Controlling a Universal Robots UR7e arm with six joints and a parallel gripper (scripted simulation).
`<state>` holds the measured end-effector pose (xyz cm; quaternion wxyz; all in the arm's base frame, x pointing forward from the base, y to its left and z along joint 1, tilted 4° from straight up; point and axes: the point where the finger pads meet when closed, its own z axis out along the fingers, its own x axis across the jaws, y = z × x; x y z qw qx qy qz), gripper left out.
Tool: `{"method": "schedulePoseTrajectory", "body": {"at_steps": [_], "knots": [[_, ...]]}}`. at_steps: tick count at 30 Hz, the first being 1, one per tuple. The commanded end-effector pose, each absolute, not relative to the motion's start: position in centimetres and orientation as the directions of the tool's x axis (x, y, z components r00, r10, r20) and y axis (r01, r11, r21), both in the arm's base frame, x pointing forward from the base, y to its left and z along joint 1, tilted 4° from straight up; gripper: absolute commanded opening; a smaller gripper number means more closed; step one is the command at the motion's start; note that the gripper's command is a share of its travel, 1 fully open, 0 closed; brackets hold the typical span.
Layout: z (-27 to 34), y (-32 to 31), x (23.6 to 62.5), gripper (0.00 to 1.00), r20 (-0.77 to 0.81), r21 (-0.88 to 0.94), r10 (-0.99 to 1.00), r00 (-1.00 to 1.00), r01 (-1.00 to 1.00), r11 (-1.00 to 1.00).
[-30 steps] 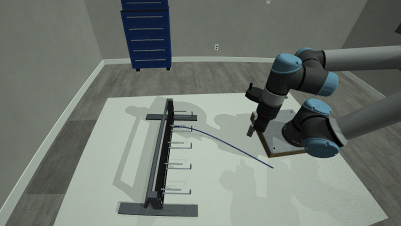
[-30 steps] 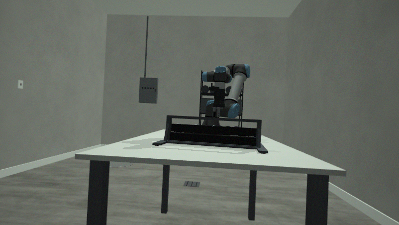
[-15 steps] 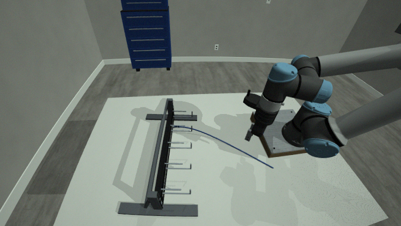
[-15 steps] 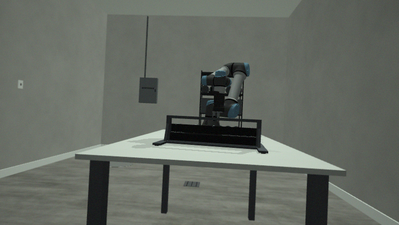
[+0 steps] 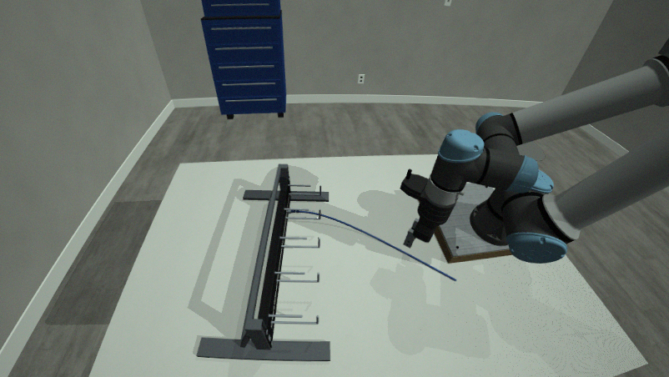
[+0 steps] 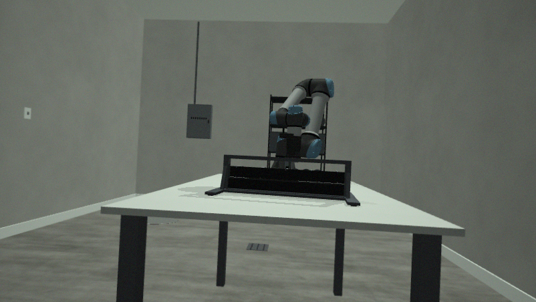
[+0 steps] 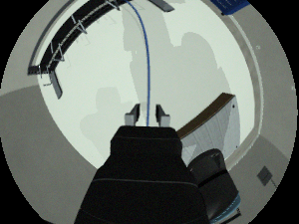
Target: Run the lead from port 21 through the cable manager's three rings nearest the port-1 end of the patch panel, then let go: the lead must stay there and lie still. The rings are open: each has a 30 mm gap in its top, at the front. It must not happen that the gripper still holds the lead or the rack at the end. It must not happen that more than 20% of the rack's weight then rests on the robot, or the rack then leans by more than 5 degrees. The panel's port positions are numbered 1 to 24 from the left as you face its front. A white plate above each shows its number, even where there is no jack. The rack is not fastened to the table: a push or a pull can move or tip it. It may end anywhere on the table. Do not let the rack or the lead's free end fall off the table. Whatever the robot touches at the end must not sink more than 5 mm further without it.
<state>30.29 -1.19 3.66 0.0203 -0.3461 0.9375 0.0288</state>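
Note:
The blue lead (image 5: 360, 229) (image 7: 149, 69) leaves the patch panel near the second ring from the far end. It curves out past that ring's upright to a free end at the right; its height is unclear. The rack (image 5: 299, 349) (image 6: 254, 157) (image 7: 57, 85) stands upright on both feet. The three rings nearest the port-1 end, at its near end, show as a first ring (image 5: 294, 322), a second ring (image 5: 299, 280) and a third ring (image 5: 302, 246), with no lead in them. My gripper (image 5: 409, 239) (image 7: 148, 109) is open and empty, above the lead. In the wrist view the lead runs between the fingertips, farther down.
The white table (image 5: 355, 328) (image 6: 262, 215) carries the rack and the arm's wood-edged base plate (image 5: 473, 258) (image 7: 206, 115), right of the gripper. The ring at the far end (image 5: 304, 193) is beyond the lead. A blue drawer cabinet (image 5: 250, 58) stands on the floor behind.

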Motion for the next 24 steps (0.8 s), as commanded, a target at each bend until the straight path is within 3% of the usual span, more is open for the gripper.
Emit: {"method": "schedulePoseTrajectory", "body": {"at_steps": [1,24], "knots": [[1.6,-1.1,30.3,0.67,-0.058,0.040,-0.648,-0.760,-0.650,0.759],[-1.5,-0.9,30.3,0.67,-0.058,0.040,-0.648,-0.760,-0.650,0.759]]}}
